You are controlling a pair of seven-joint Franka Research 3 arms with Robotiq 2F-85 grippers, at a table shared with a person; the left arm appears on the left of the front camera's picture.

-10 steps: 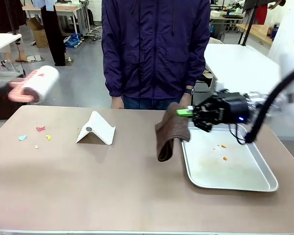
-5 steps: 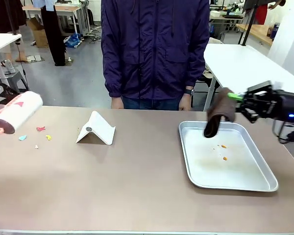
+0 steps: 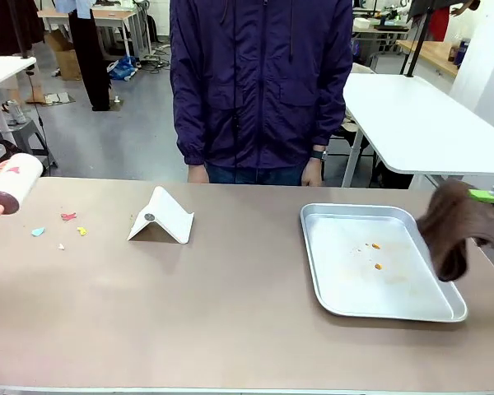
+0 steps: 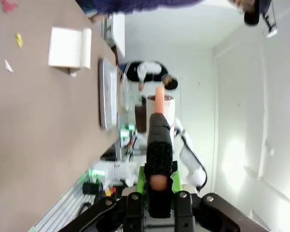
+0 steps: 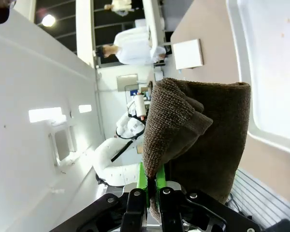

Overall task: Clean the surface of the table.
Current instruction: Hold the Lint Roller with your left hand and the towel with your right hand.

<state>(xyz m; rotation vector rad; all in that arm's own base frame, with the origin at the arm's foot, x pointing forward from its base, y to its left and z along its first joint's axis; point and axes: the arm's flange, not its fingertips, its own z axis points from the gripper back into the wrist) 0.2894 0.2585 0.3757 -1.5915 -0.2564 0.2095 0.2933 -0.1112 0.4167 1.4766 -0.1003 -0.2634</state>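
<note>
The wide brownish-taupe table (image 3: 230,304) bears a shallow silver metal tray (image 3: 307,247), with a white folded card stand (image 3: 165,216) and small coloured paper scraps (image 3: 68,216) well to the tray's left. The right gripper (image 5: 152,181) is clamped on a brown woven cloth (image 3: 453,226) hanging by the tray's right rim. The left gripper (image 4: 158,186) grips the handle of a pink-and-white lint roller (image 3: 12,185), far left of the tray.

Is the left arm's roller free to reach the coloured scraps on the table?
Probably yes: the roller hangs just left of the scraps, with bare table between and nothing blocking.
</note>
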